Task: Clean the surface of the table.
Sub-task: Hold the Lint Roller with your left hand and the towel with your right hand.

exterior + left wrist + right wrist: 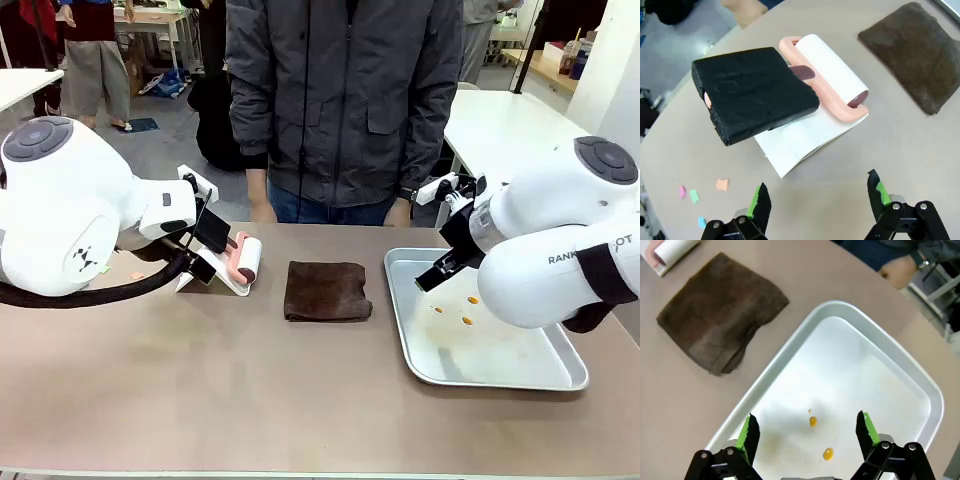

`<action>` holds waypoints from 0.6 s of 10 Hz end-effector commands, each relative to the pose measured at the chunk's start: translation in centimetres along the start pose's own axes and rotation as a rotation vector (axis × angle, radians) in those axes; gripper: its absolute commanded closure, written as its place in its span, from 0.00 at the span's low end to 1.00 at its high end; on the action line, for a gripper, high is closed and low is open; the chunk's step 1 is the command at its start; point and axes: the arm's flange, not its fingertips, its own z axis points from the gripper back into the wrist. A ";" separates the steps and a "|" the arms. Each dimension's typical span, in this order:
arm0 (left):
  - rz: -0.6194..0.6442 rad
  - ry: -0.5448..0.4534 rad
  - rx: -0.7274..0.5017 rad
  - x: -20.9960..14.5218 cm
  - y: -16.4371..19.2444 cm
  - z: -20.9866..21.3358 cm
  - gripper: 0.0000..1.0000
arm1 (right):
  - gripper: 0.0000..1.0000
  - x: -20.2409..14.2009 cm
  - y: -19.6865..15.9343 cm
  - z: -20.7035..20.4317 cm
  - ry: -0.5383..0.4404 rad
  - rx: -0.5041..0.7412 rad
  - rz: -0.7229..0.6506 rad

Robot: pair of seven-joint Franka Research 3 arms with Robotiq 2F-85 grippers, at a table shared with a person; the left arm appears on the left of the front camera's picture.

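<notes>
**Both grippers open over the counter, nothing picked up: risks and counts**

The counter [250, 390] spans the front view, under both arms, with the person standing at its far edge. The left gripper [817, 195] is spread wide and empty, hovering near the lint roller [827, 70]. The right gripper [807, 426] is likewise released, above the tray [920, 385].

Risks, as I judge them:
- The black foam block [752, 92] sits over the roller's handle end (can't tell if it's attached). A low approach could knock it, or shove the white stand [805, 142] instead of getting a grip.
- The roller lies loose on that stand, so a push could slide both toward the person's hand [262, 212].
- The paper scraps [721, 184] lie well apart from the roller, so a careless sweep with the cloth [328, 291] could flick them off the edge rather than collect them.
- If the right gripper drops, it could catch the tray rim, or pick up the orange spots [828, 454] and carry them onto the counter.

Counts:
- Counter 1
- Grippers 2
- Roller 1
- Stand 1
- Foam block 1
- Cloth 1
- Tray 1
- Orange spots 3
- Scraps 4 in the left wrist view: pink, green, orange, blue
</notes>
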 end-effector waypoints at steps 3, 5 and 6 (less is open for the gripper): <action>0.000 0.000 0.000 0.0 0.0 0.0 0.00 | 0.00 0.0 0.0 0.0 0.000 0.000 0.000; 0.000 0.000 0.000 0.0 0.0 0.0 0.00 | 0.00 0.0 0.0 0.0 0.000 0.000 0.000; 0.000 0.000 0.000 0.0 0.0 0.0 0.00 | 0.00 0.0 0.0 0.0 0.000 0.000 0.000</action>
